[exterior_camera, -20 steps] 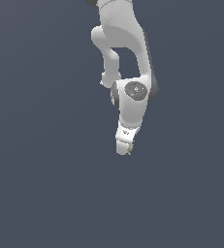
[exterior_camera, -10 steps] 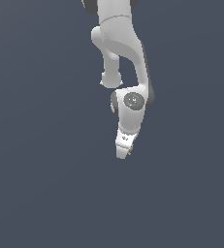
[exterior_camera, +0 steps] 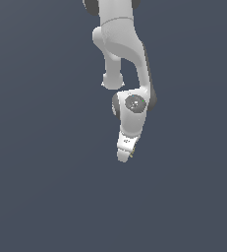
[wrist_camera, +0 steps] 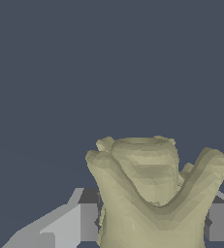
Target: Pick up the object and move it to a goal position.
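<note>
Reaching down, claw (exterior_camera: 125, 156) gripping figurine (wrist_camera: 154, 193) (snugly)

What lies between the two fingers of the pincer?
The olive-tan figurine lies there, filling the gap between the fingers; the wrist view shows it.

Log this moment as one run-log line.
phase: grasp | gripper: shut on figurine | figurine: between fingers, mostly hidden in exterior view | goal: not visible

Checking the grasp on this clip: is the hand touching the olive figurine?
Touching. In the wrist view the figurine fills the space between the hand's fingers, pressed against both with no gap. The exterior view shows only an olive sliver at the fingertips.
</note>
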Motion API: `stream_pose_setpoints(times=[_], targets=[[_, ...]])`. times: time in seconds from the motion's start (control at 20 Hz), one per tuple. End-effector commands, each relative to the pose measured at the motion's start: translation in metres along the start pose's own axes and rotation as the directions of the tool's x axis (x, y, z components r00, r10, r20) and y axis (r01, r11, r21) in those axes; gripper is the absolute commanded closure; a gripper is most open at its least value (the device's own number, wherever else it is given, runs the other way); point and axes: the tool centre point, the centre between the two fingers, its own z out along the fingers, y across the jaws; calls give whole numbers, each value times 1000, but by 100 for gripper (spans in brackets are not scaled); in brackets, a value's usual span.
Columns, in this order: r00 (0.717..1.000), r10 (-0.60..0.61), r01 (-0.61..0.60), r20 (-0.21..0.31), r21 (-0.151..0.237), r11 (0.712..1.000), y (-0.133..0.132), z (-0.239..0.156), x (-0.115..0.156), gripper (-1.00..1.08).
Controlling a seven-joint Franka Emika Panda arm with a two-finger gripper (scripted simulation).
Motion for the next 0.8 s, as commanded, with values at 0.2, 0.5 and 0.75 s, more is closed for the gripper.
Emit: stream_pose_setpoints(times=[0.2,0.5,0.75], targets=[[1000,-3,3,-3,-5,1000,1,-2,2,108],[997,-45,41,-55,-76,996,20,-29,23,108],[984,-122,94,-132,-199,976,46,-80,57,108]])
